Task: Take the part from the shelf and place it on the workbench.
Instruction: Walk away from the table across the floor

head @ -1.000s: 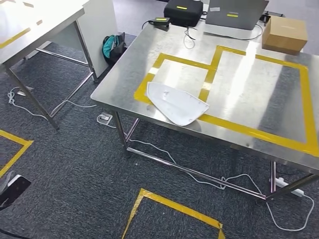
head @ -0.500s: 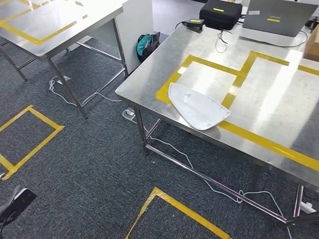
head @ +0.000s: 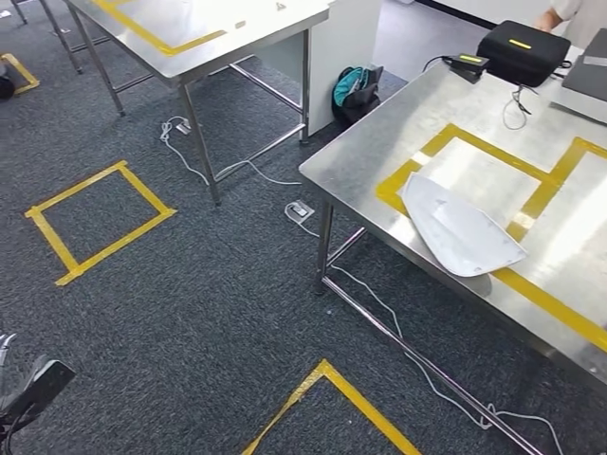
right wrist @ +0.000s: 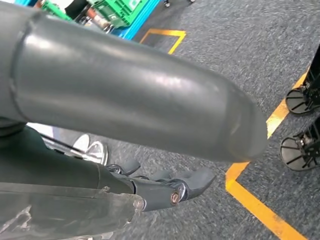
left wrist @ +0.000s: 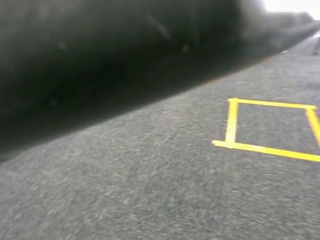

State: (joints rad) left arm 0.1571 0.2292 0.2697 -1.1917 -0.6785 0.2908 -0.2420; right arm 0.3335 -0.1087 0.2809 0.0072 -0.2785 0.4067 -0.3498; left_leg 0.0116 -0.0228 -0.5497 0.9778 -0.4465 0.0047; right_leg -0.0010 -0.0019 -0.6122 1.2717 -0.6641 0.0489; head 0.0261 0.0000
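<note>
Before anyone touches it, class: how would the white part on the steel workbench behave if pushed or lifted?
The white part looks thin and shell-like, so probably light and slightly flexible. Lying flat on the smooth workbench, it would likely slide, not roll or tip. Its overhanging edge may ease lifting.

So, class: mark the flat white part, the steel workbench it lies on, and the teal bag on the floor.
Flat white part (head: 462,232), head view, middle of its top face.
Steel workbench (head: 365,166), head view, bare metal near its corner.
Teal bag (head: 356,87), head view, its teal upper side.
</note>
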